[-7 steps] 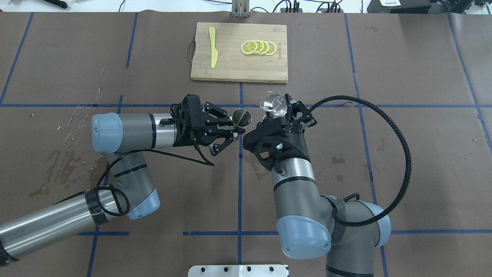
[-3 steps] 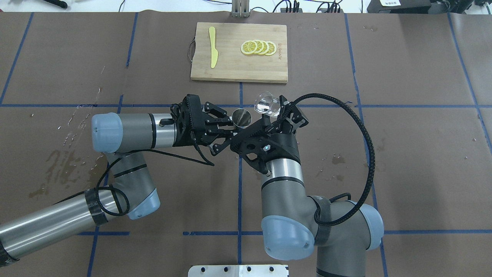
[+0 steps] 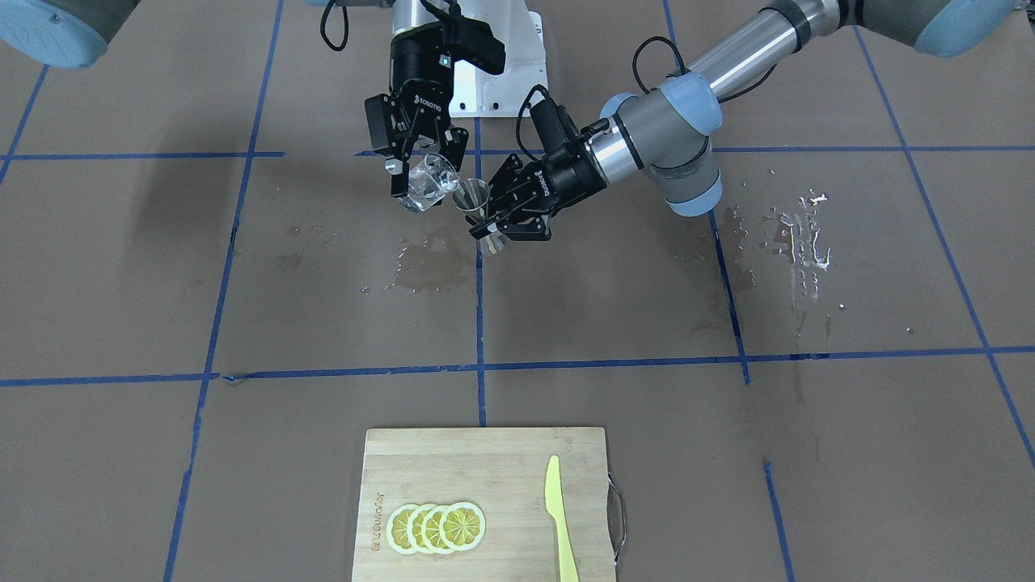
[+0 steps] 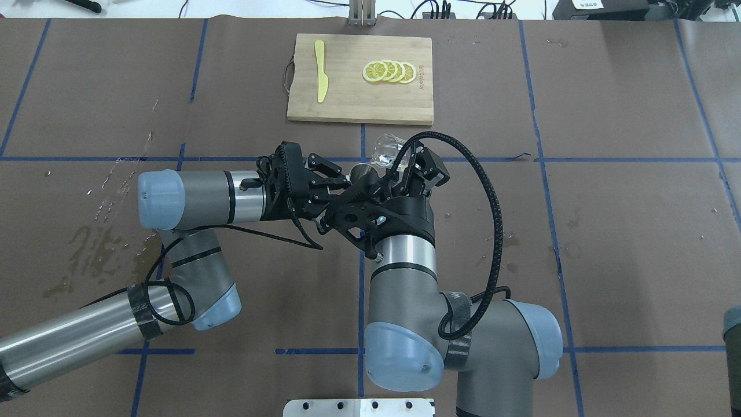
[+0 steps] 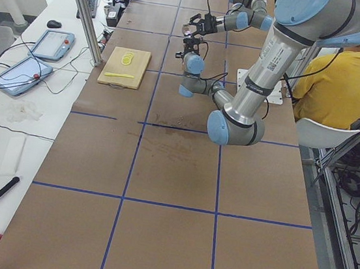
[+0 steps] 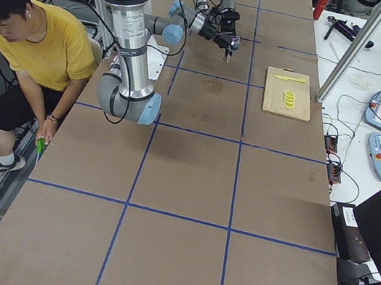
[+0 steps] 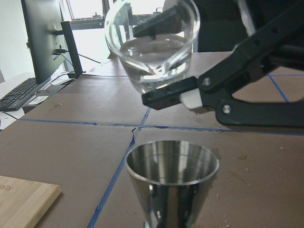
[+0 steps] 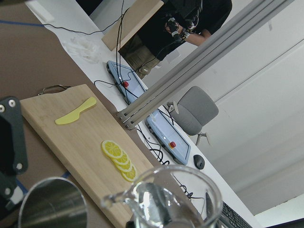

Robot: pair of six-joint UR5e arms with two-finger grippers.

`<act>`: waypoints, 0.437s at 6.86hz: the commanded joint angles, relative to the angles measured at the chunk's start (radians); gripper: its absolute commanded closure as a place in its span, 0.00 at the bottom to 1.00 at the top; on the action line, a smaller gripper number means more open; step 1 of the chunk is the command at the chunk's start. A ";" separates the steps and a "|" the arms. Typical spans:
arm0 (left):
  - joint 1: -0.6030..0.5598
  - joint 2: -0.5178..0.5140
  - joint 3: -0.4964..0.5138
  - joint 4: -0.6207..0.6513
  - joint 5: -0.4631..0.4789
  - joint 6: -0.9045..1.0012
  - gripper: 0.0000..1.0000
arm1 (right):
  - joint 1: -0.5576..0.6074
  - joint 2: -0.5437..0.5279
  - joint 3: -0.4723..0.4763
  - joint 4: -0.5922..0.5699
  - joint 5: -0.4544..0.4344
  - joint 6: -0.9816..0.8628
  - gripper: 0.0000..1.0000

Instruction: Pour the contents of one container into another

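A small clear glass cup point(image 4: 386, 152) with water in it hangs tilted above the table, and my right gripper point(image 3: 424, 174) is shut on it. Its lip leans toward the silvery steel jigger point(image 4: 362, 172), which my left gripper point(image 3: 489, 225) holds upright by the waist, shut on it. In the left wrist view the cup point(image 7: 152, 47) hovers just above and behind the jigger's open mouth point(image 7: 172, 164). No stream of water shows between them. The right wrist view has the cup's rim point(image 8: 171, 190) beside the jigger point(image 8: 52, 204).
A wooden cutting board point(image 4: 359, 101) lies at the far side with lemon slices point(image 4: 389, 72) and a yellow knife point(image 4: 320, 69). Wet patches point(image 3: 420, 271) mark the brown paper below the grippers and at the robot's left point(image 4: 87, 243). A person in yellow point(image 5: 335, 75) sits behind the robot.
My right arm has swung left with the glass cup, bringing it from right of the jigger to just above its rim and tilting it further. The left arm has stayed still.
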 commanded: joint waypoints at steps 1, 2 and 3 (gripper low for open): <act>0.000 0.000 0.000 0.000 0.002 0.000 1.00 | -0.003 0.007 -0.001 -0.028 -0.041 -0.189 1.00; 0.000 0.000 0.000 0.000 0.002 0.000 1.00 | -0.005 0.007 -0.001 -0.051 -0.047 -0.208 1.00; 0.000 0.000 0.000 0.000 0.002 0.000 1.00 | -0.005 0.010 -0.001 -0.073 -0.047 -0.223 1.00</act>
